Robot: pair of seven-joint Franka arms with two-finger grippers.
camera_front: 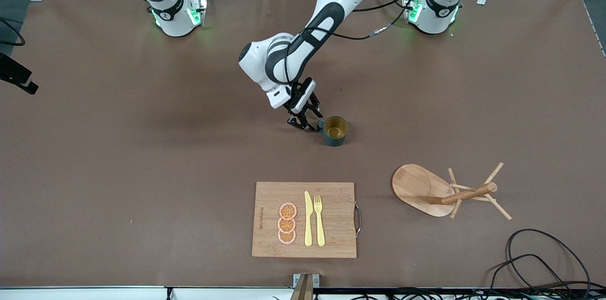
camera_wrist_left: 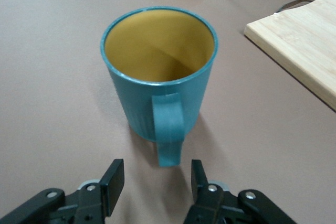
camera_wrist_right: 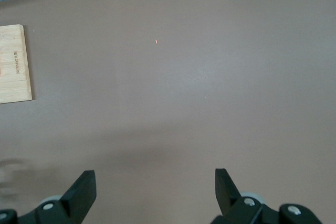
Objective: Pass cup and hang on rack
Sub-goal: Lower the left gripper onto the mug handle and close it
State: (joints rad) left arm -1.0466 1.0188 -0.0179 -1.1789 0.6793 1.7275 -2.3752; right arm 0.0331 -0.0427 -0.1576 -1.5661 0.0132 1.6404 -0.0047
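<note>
Cup: sitting upright at centre frame on the brown surface, handle facing the left tool.

Left tool: resting partly open beside the handle, gripping nothing.

Right tool: waiting wide open, empty.

Rack: standing at lower right.

Cutting board: lying at lower centre, its printed lettering unreadable.

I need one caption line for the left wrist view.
Open left gripper lined up with the handle of the upright teal cup, not yet touching.
</note>
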